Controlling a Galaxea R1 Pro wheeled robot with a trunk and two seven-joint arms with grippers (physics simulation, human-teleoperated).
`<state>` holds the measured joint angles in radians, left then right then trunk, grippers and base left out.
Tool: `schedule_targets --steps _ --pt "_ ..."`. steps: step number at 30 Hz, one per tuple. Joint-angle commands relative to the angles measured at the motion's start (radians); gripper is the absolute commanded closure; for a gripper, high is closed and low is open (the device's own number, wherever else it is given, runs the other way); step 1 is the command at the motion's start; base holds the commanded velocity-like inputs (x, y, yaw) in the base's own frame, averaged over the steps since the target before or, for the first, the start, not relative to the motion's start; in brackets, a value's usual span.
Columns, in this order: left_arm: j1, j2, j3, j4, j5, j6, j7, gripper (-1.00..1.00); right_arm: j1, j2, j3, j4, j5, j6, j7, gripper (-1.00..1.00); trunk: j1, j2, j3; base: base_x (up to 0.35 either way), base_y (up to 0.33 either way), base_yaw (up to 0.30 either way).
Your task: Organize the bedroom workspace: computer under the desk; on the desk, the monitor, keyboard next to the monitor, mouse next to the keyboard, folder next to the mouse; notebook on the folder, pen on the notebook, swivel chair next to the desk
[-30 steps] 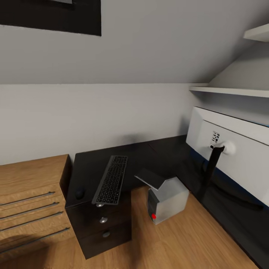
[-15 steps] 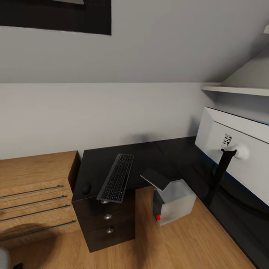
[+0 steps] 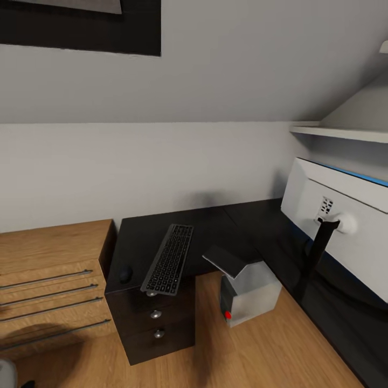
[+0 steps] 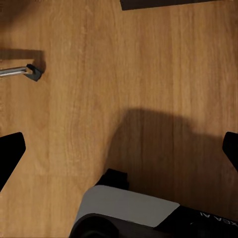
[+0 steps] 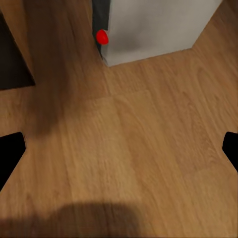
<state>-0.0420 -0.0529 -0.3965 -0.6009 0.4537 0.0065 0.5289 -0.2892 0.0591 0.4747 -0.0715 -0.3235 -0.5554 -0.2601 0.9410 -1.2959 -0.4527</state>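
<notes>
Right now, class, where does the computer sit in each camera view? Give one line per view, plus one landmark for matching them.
Head view: the computer stands on the plank floor, right of centre, in the desk's inner corner.
Right wrist view: the computer stands on the floor ahead of the fingers.
Left wrist view: mostly plank floor.
Shared landmark: the computer's red dot.

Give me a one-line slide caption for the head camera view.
Black L-shaped desk under a sloped wall, with keyboard and mouse on top, computer on the floor.
</notes>
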Motion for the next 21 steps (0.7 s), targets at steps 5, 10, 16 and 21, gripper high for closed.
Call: schedule_targets --steps 5,10,16,21 --pt "-0.001 0.004 -0.004 0.064 0.011 -0.001 -0.017 -1.0 -0.001 0.008 0.007 0.01 0.011 -0.003 -0.005 -1.0 -0.019 0.035 0.015 0.0 0.0 0.146" --pt "-0.001 0.005 -0.004 0.071 0.011 -0.002 -0.077 -1.0 -0.001 0.007 0.006 0.011 0.012 -0.003 -0.005 -1.0 -0.038 0.07 0.03 0.0 0.0 0.236" --pt "-0.001 0.006 -0.004 0.072 0.006 -0.008 -0.11 -1.0 -0.001 0.004 0.006 0.01 0.013 -0.003 -0.005 -1.0 -0.046 0.084 0.037 0.0 0.0 0.247" --pt "-0.001 0.009 -0.006 0.089 -0.002 -0.07 -0.116 -1.0 -0.001 -0.002 0.004 0.01 0.014 -0.003 -0.005 -1.0 -0.046 0.084 0.037 0.0 0.0 0.252"
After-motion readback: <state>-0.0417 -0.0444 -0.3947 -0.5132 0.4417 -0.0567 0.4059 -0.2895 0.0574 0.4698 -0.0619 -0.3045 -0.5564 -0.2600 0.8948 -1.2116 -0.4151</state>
